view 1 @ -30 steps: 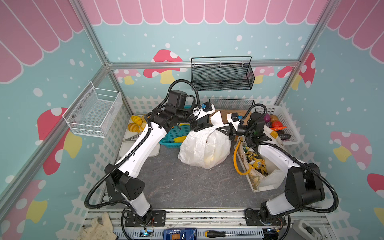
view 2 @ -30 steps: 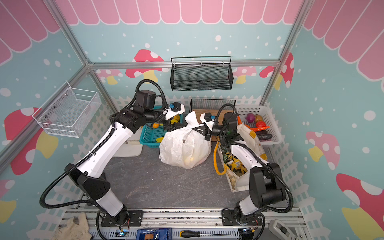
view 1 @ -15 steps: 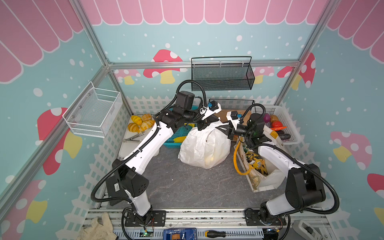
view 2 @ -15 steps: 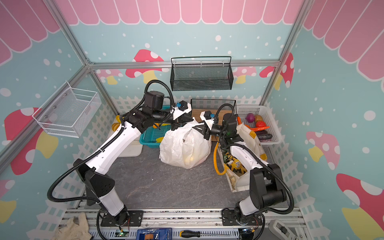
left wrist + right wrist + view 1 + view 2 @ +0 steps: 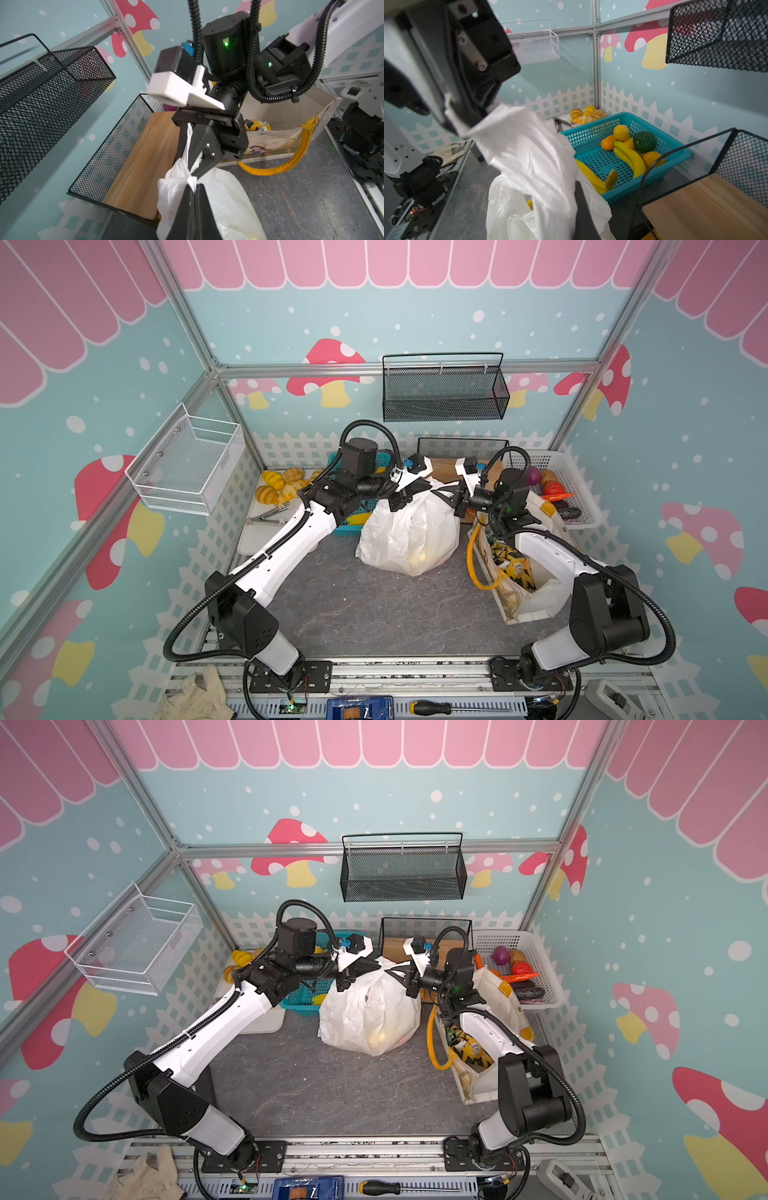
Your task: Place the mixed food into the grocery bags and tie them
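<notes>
The white plastic grocery bag [image 5: 409,531] [image 5: 370,1015] stands mid-table with yellow fruit showing through its side. My left gripper [image 5: 428,489] [image 5: 194,187] is shut on a twisted strip of plastic at the bag's top. My right gripper [image 5: 451,498] [image 5: 574,187] faces it tip to tip, shut on the other handle strip [image 5: 529,149]. The plastic covers all but one of its fingers [image 5: 580,199]. The cream canvas tote [image 5: 544,510] with mustard handles stands to the right and holds yellow-and-black snack packets [image 5: 513,568]. Bananas [image 5: 631,158] and oranges [image 5: 608,143] lie in the teal basket [image 5: 591,133].
Behind the bag, a black mesh basket [image 5: 461,448] holds a wooden board. A white basket [image 5: 582,506] with vegetables stands at the back right. Bread rolls [image 5: 278,485] and tongs [image 5: 268,516] lie on a white tray at the back left. Wire baskets hang on the walls.
My left gripper has shut on the plastic at the bag's top. The right gripper has stayed on its handle.
</notes>
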Tool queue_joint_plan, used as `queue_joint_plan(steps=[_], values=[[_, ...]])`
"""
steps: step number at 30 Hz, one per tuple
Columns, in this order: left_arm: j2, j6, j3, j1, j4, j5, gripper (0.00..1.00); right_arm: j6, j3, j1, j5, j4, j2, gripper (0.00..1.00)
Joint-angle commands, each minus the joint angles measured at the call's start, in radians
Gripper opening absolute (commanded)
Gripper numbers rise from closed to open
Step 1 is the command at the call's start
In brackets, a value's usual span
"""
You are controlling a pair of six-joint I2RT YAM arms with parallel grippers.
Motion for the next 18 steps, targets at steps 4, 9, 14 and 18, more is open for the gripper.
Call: queue_joint_plan(steps=[4, 9, 14, 18], values=[[-0.047, 0.109, -0.177, -0.062, 0.048, -0.146, 0.07, 0.174, -0.022, -0.003, 0.010, 0.146, 0.015, 0.03], [0.016, 0.132, -0.189, -0.069, 0.047, -0.265, 0.11, 0.153, -0.057, 0.000, -0.071, 0.237, 0.010, 0.03], [0.037, 0.143, -0.177, -0.068, 0.051, -0.281, 0.06, 0.088, -0.086, -0.002, -0.110, 0.233, 0.005, 0.06], [0.037, 0.173, -0.178, -0.068, 0.036, -0.305, 0.03, 0.024, -0.086, -0.008, -0.107, 0.171, 0.004, 0.13]])
